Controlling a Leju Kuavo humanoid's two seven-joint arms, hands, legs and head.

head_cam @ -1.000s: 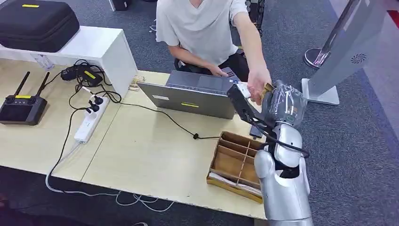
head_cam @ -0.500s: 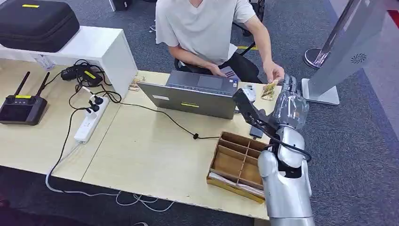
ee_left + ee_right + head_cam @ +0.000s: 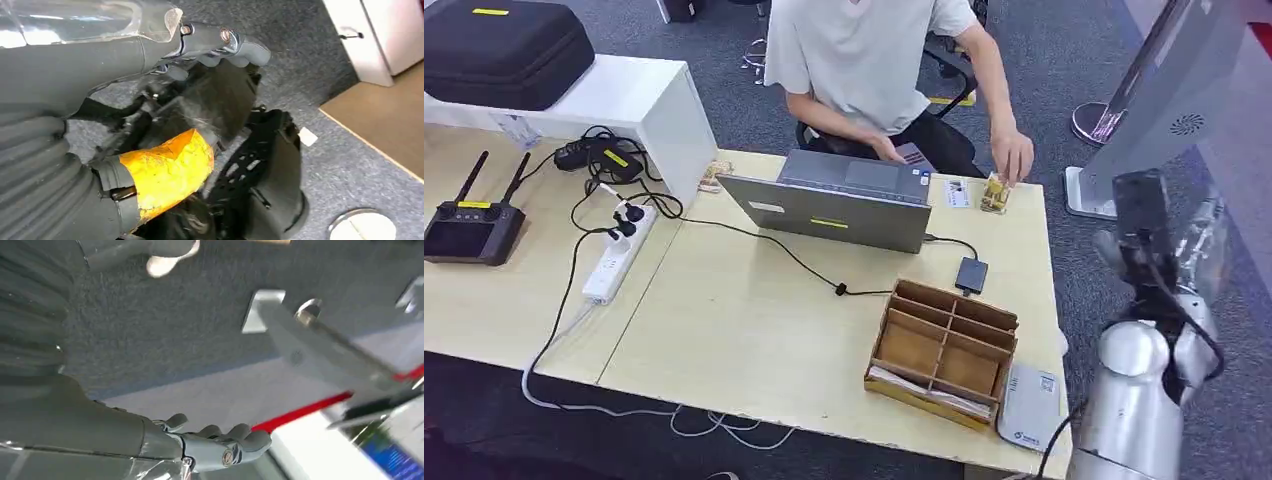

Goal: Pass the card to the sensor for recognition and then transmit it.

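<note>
A small white card (image 3: 957, 192) lies on the table beside the laptop's far right corner. A person's hand (image 3: 1011, 157) touches a small yellowish holder (image 3: 995, 192) next to it. A flat grey reader pad (image 3: 1031, 405) sits at the table's front right corner. My right hand (image 3: 1194, 245) is raised off the table's right edge, over the carpet. In the right wrist view its fingers (image 3: 220, 440) are lightly curled and hold nothing. My left hand (image 3: 165, 100) hangs down with its yellow-taped thumb (image 3: 170, 170) apart from the fingers and nothing in it.
A wooden divided box (image 3: 944, 345) stands near the front right of the table (image 3: 754, 330). The grey laptop (image 3: 834, 205) faces the seated person. A power strip (image 3: 612, 262) and cables lie at left. A tall grey kiosk (image 3: 1169, 110) stands on the carpet at right.
My right arm has swung away from the person, rightward off the table. The yellowish card at its fingers now lies under the person's hand. The person's hand has dropped to the yellowish holder.
</note>
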